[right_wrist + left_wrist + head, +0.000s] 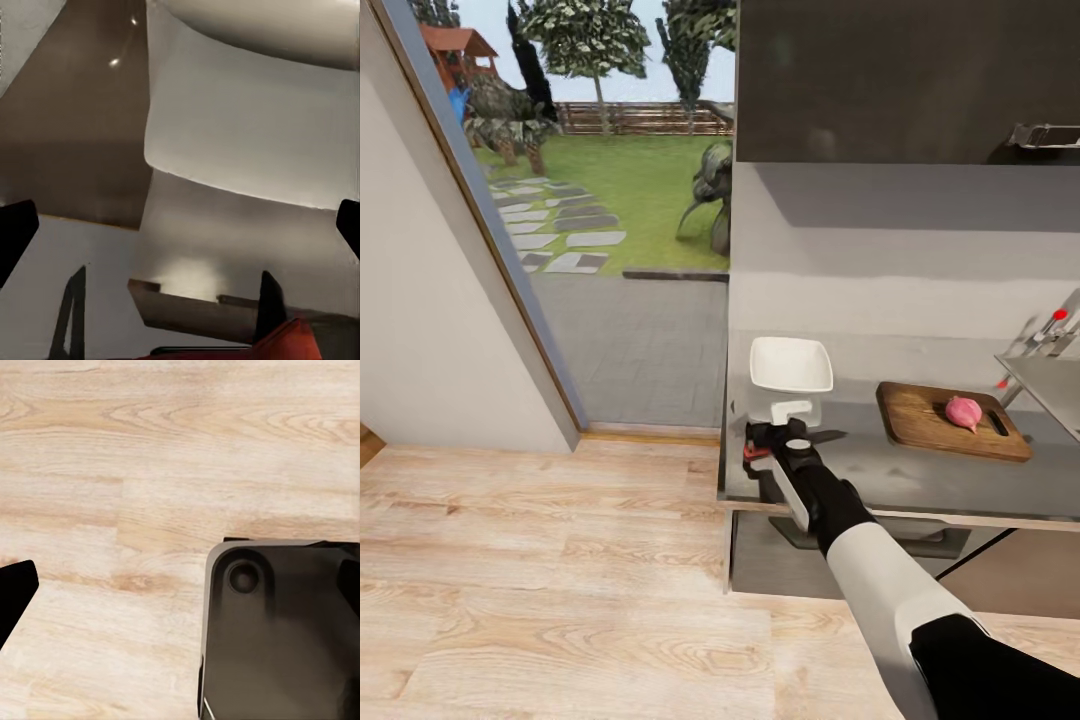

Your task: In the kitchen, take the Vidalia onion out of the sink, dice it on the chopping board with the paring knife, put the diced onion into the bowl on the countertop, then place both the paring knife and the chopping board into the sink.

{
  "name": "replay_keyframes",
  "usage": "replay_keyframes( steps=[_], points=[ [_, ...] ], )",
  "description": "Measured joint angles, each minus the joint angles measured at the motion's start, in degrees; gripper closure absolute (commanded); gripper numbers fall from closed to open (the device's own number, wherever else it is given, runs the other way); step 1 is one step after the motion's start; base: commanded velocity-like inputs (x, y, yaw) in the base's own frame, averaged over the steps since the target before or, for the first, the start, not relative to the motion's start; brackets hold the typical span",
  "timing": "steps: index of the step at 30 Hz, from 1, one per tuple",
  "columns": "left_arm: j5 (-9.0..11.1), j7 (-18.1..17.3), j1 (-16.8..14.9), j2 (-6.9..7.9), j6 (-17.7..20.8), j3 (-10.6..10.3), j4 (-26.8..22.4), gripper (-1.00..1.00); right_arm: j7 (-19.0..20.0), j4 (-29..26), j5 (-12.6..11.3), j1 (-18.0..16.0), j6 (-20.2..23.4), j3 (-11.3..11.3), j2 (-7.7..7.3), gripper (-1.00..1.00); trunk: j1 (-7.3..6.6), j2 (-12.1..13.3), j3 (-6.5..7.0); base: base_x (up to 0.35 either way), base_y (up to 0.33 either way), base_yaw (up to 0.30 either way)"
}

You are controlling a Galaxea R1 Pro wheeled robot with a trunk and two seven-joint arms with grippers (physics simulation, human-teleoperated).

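Head view: the onion [963, 412] lies on the chopping board [920, 425], near the handle slot, so it is already out of the sink [1050, 385], whose steel edge and red-knobbed tap show at the far right. The white bowl [790, 363] sits on the grey worktop [920, 480] left of the board, near the worktop's end. The right end effector [788, 436] reaches over that end, just in front of the bowl, with no knife in it. Its fingers are spread wide open and hold nothing. For a good dice, the arm, once it has the knife, should carry the blade level across to the board, come down over the onion's middle, and keep clear of the bowl's rim on the way.

Left wrist view: pale wooden floor [150, 472] and a dark part of the robot's base; whether the left end effector is spread or pressed together cannot be told.

Right wrist view: the bowl's white underside [247, 127] looms close above the worktop edge.

No brand, label or writing is readable anywhere.
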Motion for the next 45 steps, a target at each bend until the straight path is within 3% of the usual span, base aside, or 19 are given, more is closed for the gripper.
replay_keyframes(
  steps=[8,20,33,35,41,45],
  points=[
    [0.02,0.00,0.00,0.00,0.05,0.00,0.08,-1.00,-0.05,-3.41,0.08,0.00,2.62,0.02,0.00,-1.00,0.00,0.00,0.00,0.000,0.000,0.000],
    [0.00,0.00,0.00,-0.03,0.04,-0.09,-0.12,-1.00,-0.05,-4.27,0.02,0.00,3.85,-0.02,0.00,-1.00,0.00,0.00,0.00,0.000,0.005,0.000],
    [0.00,0.01,0.00,-0.05,0.04,-0.09,0.06,-1.00,-0.13,-8.35,0.01,-0.01,3.85,0.01,0.00,-1.00,0.00,0.00,0.00,0.000,0.183,0.000],
    [0.00,0.01,0.00,-0.02,0.01,-0.09,0.05,-1.00,-0.13,-8.47,-0.01,0.00,3.82,-0.41,0.00,-1.00,0.00,0.00,0.00,0.000,0.031,0.000],
    [0.00,0.00,0.00,-0.01,-0.02,-0.09,-0.07,-1.00,-0.21,-8.70,-0.07,0.00,3.82,-4.51,0.00,-1.00,0.00,0.00,0.06,0.000,0.008,-0.042],
    [0.00,0.00,0.00,0.00,-0.03,-0.09,-0.08,-1.00,-0.33,-8.70,-0.03,0.01,3.87,-5.24,0.00,-1.00,0.00,0.00,0.25,0.000,0.001,-0.149]
  ],
)
